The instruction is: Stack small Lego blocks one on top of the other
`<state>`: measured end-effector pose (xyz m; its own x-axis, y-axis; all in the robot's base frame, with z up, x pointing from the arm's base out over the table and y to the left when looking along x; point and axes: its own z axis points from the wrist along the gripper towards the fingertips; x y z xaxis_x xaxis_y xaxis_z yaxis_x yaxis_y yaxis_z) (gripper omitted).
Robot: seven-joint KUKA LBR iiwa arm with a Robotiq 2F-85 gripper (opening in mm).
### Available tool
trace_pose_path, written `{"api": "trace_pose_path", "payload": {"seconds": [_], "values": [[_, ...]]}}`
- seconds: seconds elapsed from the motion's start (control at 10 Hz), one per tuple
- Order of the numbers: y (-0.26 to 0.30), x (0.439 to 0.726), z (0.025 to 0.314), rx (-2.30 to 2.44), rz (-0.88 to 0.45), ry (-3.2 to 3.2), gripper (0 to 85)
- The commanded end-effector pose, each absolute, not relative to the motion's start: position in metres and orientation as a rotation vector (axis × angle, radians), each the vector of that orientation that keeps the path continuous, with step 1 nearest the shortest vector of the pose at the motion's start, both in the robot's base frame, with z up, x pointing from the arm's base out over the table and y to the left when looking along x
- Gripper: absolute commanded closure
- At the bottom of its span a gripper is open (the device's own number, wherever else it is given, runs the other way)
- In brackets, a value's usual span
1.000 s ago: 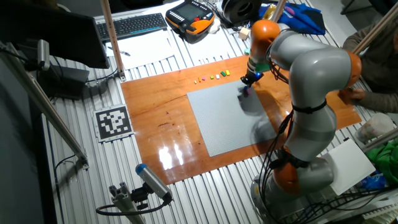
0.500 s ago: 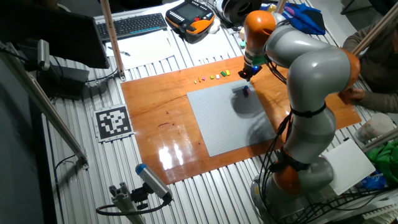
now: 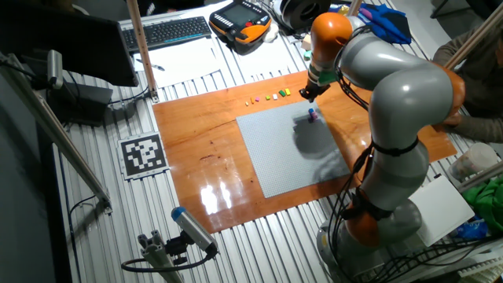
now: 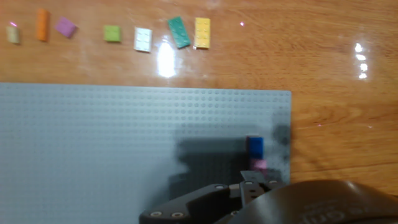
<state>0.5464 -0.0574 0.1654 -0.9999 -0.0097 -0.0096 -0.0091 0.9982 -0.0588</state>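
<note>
A small blue block [image 4: 254, 145] and a pink one [image 4: 259, 165] sit together near the right edge of the grey baseplate [image 4: 112, 143]; in the fixed view they show as one small purple-blue stack [image 3: 312, 115]. My gripper [image 3: 307, 93] hangs above and just behind the stack, holding nothing. In the hand view its fingers [image 4: 249, 190] show at the bottom edge, slightly apart. A row of loose blocks lies on the wood beyond the plate: tan [image 4: 12, 33], orange [image 4: 42, 25], purple [image 4: 65, 27], green [image 4: 112, 33], white [image 4: 143, 39], teal [image 4: 179, 32], yellow [image 4: 202, 32].
The baseplate [image 3: 291, 149] lies on a wooden board [image 3: 196, 141]. A keyboard [image 3: 167, 32] and a teach pendant [image 3: 240, 22] lie behind the board. A marker tag [image 3: 143, 155] is to the left. A person's arm [image 3: 471, 118] rests at the right.
My gripper has risen from the stack and moved back toward the row of loose blocks. The stack stays on the baseplate, now uncovered.
</note>
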Motion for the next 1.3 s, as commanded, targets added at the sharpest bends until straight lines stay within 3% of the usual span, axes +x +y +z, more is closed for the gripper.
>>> {"api": "trace_pose_path", "payload": {"seconds": [0.0, 0.3, 1.2], "values": [[-0.055, 0.545, 0.167, -0.011, -0.072, 3.124, 85.0], [-0.048, 0.542, 0.167, -0.003, -0.012, 3.121, 85.0], [-0.040, 0.553, 0.156, -0.057, 0.005, 3.154, 85.0]]}}
